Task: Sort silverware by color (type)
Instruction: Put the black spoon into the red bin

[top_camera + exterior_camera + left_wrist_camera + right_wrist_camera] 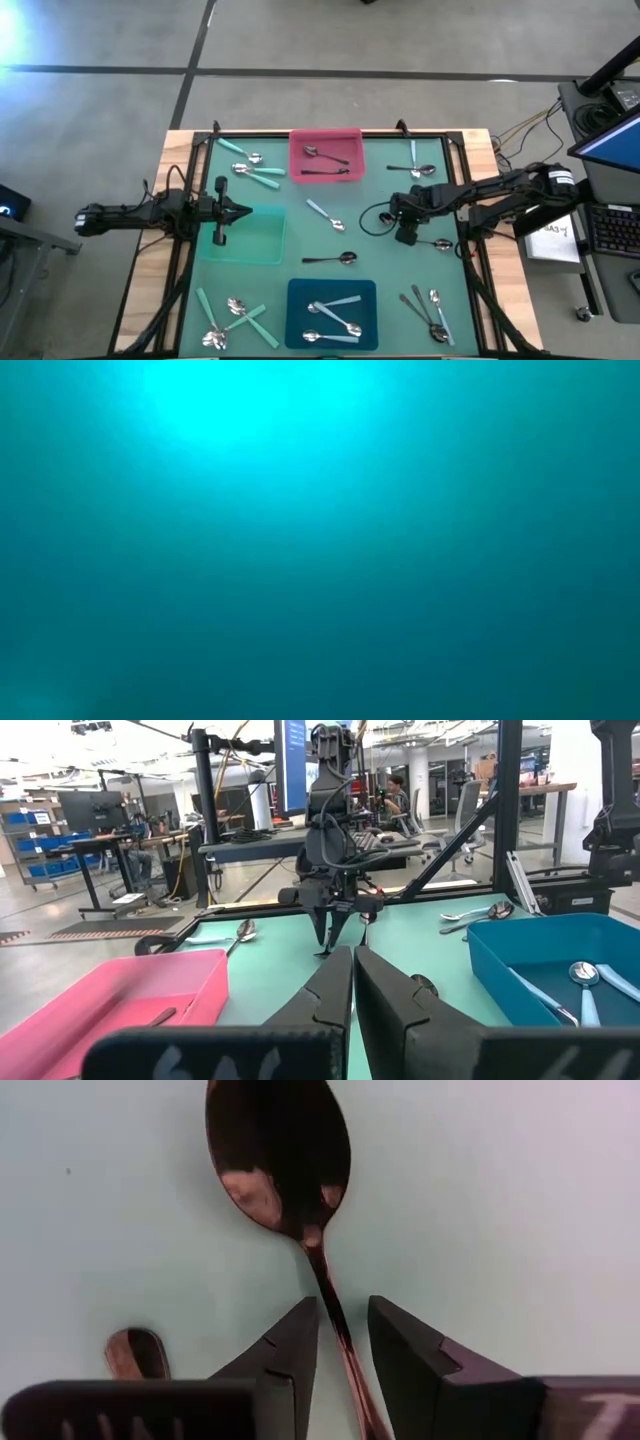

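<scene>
Looking down from above, the table [380,280] is wearing a green mat, and spoons are lying all over it. The left end effector [245,211] is hanging over the edge of the green tray [265,250]. Its fingers are pressed shut and are holding nothing. The right end effector [406,236] is reaching down near the right side of the table, just beside a dark spoon [440,243]. Two dark spoons [322,156] are lying in the pink tray [297,140]. Pale blue spoons [335,305] are lying in the blue tray [295,300]. Mint-green spoons [250,165] are waiting at the far left corner, and more mint-green ones [235,318] are lying at the near left corner. One pale blue spoon [325,215] is lying in the middle of the table.

The low view is showing only a blue-green glow, so nothing can be told from it.

In the left wrist view, the left end effector [352,990] is keeping its two fingers together. Across the table, the right end effector [335,935] is pointing straight down at the mat. The pink tray [120,1000] and the blue tray [520,960] are sitting on either side.

In the right wrist view, the right end effector [343,1340] is standing partly open. The thin handle of the dark spoon [280,1150] is running between its fingers [285,1350]. The spoon is lying flat on the mat.
</scene>
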Available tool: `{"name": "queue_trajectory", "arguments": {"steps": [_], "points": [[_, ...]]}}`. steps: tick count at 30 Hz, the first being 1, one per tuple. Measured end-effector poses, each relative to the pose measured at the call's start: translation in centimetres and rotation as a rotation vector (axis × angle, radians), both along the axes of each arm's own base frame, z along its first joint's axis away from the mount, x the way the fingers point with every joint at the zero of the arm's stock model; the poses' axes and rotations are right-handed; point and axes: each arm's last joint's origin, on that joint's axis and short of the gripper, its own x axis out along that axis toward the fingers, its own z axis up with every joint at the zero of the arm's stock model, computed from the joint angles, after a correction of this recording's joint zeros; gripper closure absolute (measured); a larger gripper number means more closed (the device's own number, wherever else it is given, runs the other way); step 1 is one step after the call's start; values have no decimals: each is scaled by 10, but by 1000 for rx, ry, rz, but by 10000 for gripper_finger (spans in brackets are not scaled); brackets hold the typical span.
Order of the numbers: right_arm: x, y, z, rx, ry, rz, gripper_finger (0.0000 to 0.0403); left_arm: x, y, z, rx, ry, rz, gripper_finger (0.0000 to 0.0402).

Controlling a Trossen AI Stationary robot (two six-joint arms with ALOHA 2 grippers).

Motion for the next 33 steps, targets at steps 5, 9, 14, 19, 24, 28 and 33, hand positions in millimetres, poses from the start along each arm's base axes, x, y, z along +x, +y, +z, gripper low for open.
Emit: {"name": "queue_trajectory", "arguments": {"steps": [5, 9, 14, 19, 24, 28, 33], "points": [[3, 0, -14, 29, 60, -20, 352, 0, 0, 0, 0, 1, 0, 402], [6, 0, -24, 45, 114, -63, 387, 0, 0, 0, 0, 0, 0, 402], [11, 0, -22, 52, 109, -96, 392, 0, 0, 0, 0, 0, 0, 402], [28, -3, 6, 24, -33, -87, 393, 0, 0, 0, 0, 0, 0, 402], [52, -7, 41, -40, -244, -61, 394, 0, 0, 0, 0, 2, 0, 402], [72, -10, 60, -79, -382, -1, 394, 0, 0, 0, 0, 4, 0, 402], [98, -20, 87, -192, -564, 53, 394, 0, 0, 0, 0, 5, 0, 402]]}}
